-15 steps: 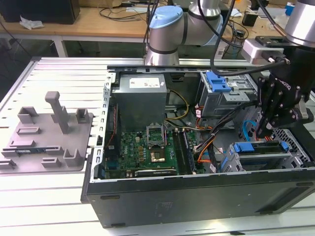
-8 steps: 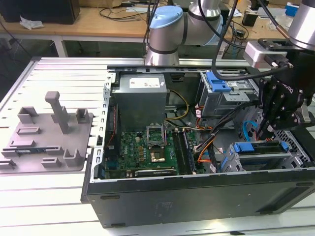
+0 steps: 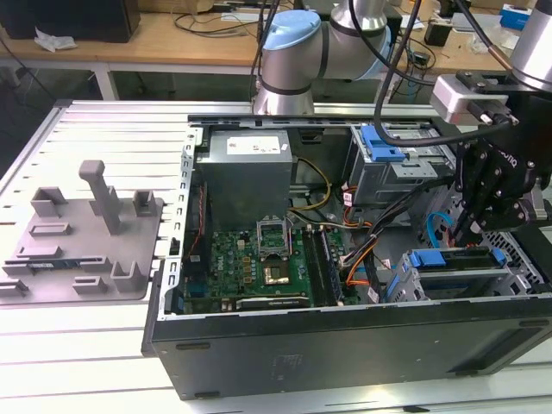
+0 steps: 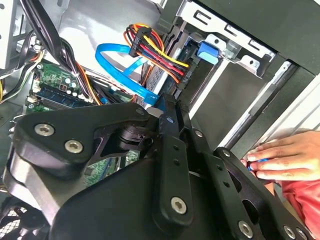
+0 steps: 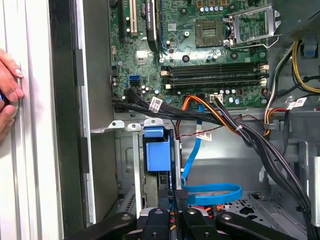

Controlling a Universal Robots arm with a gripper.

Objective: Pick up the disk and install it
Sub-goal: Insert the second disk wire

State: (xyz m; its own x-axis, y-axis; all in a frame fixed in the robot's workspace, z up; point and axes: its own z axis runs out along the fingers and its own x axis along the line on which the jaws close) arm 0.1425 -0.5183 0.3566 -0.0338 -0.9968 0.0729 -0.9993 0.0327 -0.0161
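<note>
Disk sits in the lower drive cage at the near corner of the open computer case, on the exterior view's right; its blue bracket shows at the cage mouth in the first wrist view. Grey fixture tray on the bench, at the exterior view's left, carries no disk. Judgement: pick-up is done and the install is far along, with the disk in its slot; whether it is fully seated and latched cannot be told. Tool hangs directly over the cage. In the first wrist view the tool has its fingers drawn narrow, almost no gap, tips at the cable end of the disk; whether they pinch a thin edge or only press on it cannot be told. A person's hand rests on the bench just outside the case wall.
</note>
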